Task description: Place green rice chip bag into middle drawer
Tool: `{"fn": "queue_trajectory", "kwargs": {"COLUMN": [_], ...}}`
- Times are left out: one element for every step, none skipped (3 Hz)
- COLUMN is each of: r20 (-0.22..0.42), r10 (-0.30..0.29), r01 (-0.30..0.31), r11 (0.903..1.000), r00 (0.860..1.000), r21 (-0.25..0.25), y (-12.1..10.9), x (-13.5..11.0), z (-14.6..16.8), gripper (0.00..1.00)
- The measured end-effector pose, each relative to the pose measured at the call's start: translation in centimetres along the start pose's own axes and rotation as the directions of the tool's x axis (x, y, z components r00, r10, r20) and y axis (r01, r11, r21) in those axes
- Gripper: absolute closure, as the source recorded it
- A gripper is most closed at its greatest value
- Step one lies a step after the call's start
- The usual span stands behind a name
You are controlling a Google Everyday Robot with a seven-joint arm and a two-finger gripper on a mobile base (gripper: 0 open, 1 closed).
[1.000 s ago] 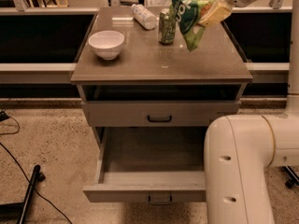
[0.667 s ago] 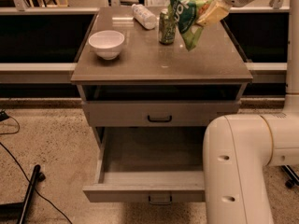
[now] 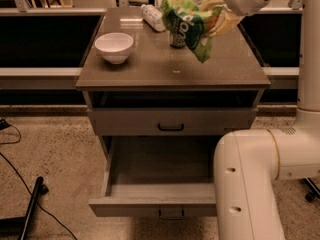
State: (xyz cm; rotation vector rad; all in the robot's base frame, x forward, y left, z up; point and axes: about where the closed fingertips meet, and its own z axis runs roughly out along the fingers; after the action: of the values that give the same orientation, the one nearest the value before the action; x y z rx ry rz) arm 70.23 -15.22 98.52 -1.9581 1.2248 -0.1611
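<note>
The green rice chip bag (image 3: pixel 186 23) hangs above the cabinet top (image 3: pixel 150 71), pinched in your gripper (image 3: pixel 216 15) at upper right; the pickup looks done. The middle drawer (image 3: pixel 150 206) stands open below; you have yet to carry the bag down and release it inside.

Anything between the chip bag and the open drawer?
Yes. The pincer holds the chip bag above the tabletop, which lies between it and the drawer. Nothing visible blocks the drawer's pulled-out part.
</note>
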Motion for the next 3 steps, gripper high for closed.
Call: {"fn": "queue_trajectory", "kwargs": {"r20": [0.040,0.077,0.069], "r10": [-0.282,-0.504,-0.486], "r01": [0.282,0.504,0.483], "r11": [0.9594,0.8634,0.8740], "r00": [0.959,0.860,0.871], "r21": [0.017,0.014,0.049], "y": [2.1,4.9,3.7], "x": [-3.3,-6.9,-6.8], "z": [-0.5,-0.6,-0.2], "gripper": [1.00,1.00,1.00]}}
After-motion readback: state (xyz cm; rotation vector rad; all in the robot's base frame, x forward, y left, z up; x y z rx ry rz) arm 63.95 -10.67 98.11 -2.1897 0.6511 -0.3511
